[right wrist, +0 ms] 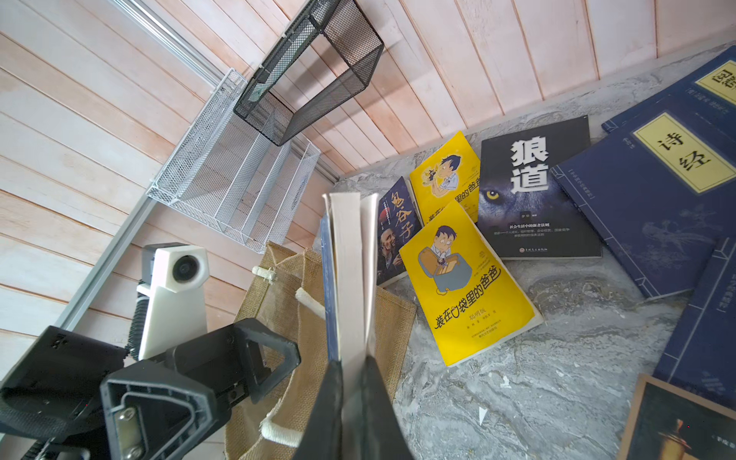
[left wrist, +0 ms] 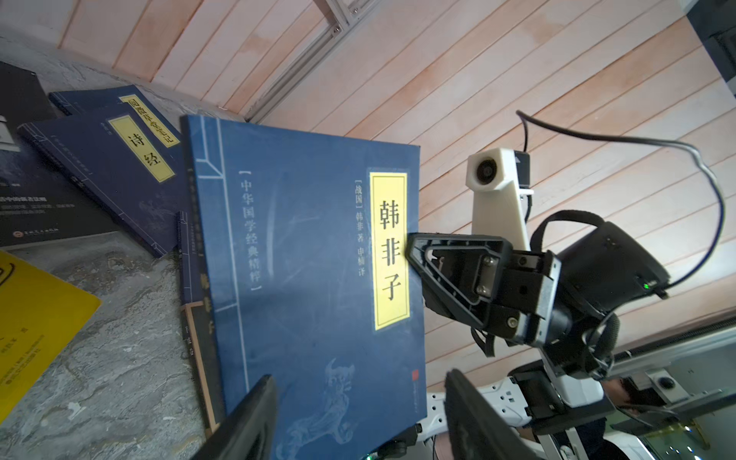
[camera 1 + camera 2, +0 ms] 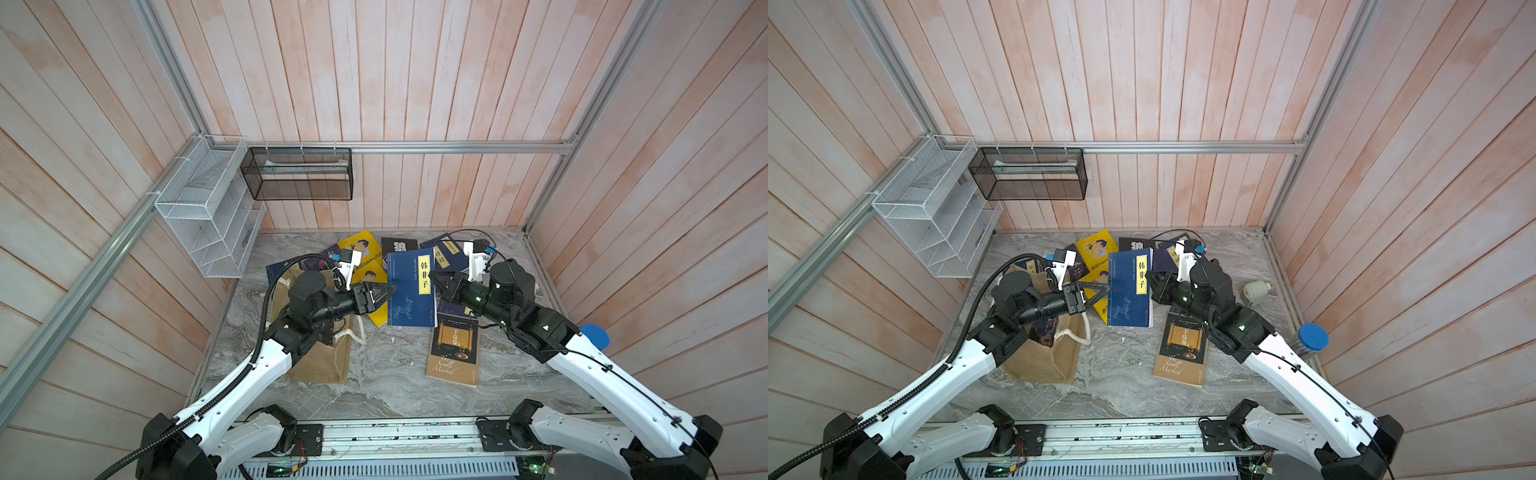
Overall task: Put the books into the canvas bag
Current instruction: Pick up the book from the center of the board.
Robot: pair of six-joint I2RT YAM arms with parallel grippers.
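Note:
My right gripper (image 3: 434,276) is shut on the right edge of a navy book (image 3: 411,291) with a yellow title label and holds it up off the table. From the right wrist view, its fingers (image 1: 352,382) clamp the page edge of the book (image 1: 350,271). My left gripper (image 3: 388,289) is open, with its tips at the book's left edge, to the right of the tan canvas bag (image 3: 324,361). In the left wrist view, the book (image 2: 302,259) fills the space beyond the spread jaws. More books lie behind: yellow (image 1: 462,278), black (image 1: 533,187) and navy (image 1: 657,199).
A brown-and-black book (image 3: 455,349) lies flat to the right of the bag. A white mesh basket (image 3: 208,208) and a black mesh basket (image 3: 299,174) hang on the back left walls. A blue-lidded jar (image 3: 1312,336) and a small white object (image 3: 1258,291) sit at the right edge.

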